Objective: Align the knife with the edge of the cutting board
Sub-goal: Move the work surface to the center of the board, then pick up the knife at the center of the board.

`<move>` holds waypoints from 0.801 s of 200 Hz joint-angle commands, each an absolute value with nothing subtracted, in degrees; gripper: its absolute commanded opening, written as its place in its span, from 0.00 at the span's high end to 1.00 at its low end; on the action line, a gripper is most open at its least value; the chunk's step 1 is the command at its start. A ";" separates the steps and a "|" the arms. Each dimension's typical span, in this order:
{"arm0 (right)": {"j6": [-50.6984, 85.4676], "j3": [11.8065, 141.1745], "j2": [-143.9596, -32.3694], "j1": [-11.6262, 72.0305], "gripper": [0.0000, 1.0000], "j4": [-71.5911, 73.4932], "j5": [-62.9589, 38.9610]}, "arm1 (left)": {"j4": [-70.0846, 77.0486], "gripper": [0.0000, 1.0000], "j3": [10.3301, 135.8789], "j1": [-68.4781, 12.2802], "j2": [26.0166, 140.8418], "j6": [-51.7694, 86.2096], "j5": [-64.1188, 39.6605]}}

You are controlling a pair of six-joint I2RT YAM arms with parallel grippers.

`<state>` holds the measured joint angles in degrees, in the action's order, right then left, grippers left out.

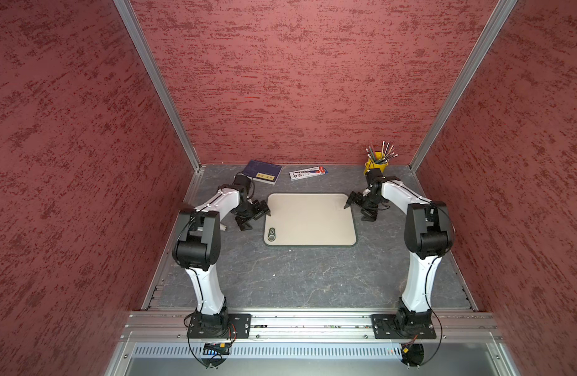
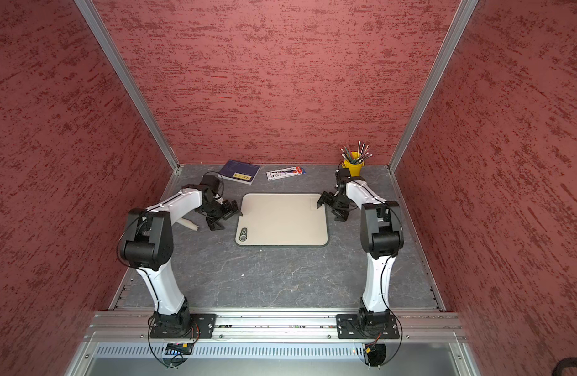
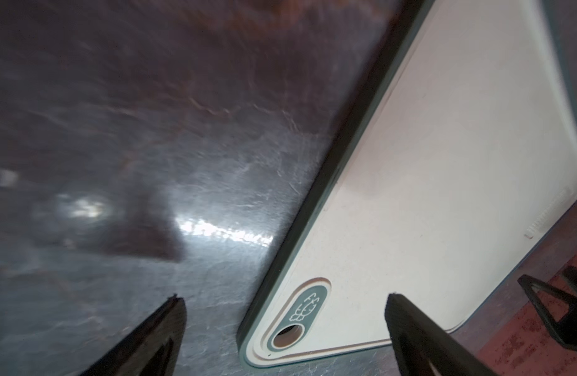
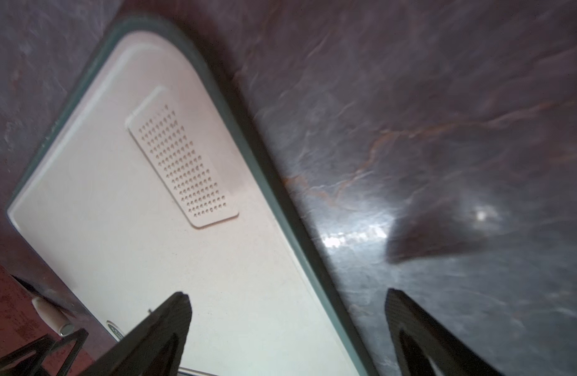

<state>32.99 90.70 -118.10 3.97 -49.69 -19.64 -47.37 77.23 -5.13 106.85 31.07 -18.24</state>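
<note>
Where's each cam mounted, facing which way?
Top views: high over the front rail, facing down toward the back wall; left arm and right arm whole, cutting board.
Left wrist: on left arm, looking down past open left gripper at the board's hole corner.
Right wrist: on right arm, past open right gripper at the board's studded corner.
Shared: both wrist views show the board.
</note>
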 commanded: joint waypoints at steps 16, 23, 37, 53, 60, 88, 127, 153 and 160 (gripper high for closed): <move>33.01 87.87 -110.39 2.64 0.02 -49.11 -19.66 | -49.86 0.01 75.44 2.51 97.40 31.90 -11.86; 33.08 85.91 -109.21 2.62 0.02 -48.76 -20.37 | -49.90 0.02 74.43 4.80 96.75 32.24 -11.70; 33.60 81.99 -106.78 2.58 0.02 -48.01 -21.34 | -50.43 0.03 72.84 9.50 96.31 32.56 -10.77; 34.29 77.92 -104.11 2.67 0.02 -47.03 -22.69 | -50.71 0.05 72.30 13.98 97.21 32.89 -10.04; 34.36 76.51 -103.14 2.79 0.02 -46.89 -23.37 | -50.97 0.06 72.46 15.46 98.14 33.04 -9.27; 34.04 73.20 -100.56 3.72 0.02 -47.48 -24.06 | -52.79 0.08 75.55 19.00 103.87 34.43 -5.27; 33.83 71.83 -99.49 5.48 0.02 -48.76 -24.05 | -52.60 0.09 79.69 19.65 108.94 37.56 -1.81; 33.97 71.80 -99.23 6.37 0.02 -50.00 -24.26 | -53.37 0.11 83.41 19.42 113.16 37.90 -0.04; 33.92 71.87 -99.14 6.57 0.02 -50.41 -24.31 | -53.52 0.11 84.42 19.38 114.13 37.96 0.15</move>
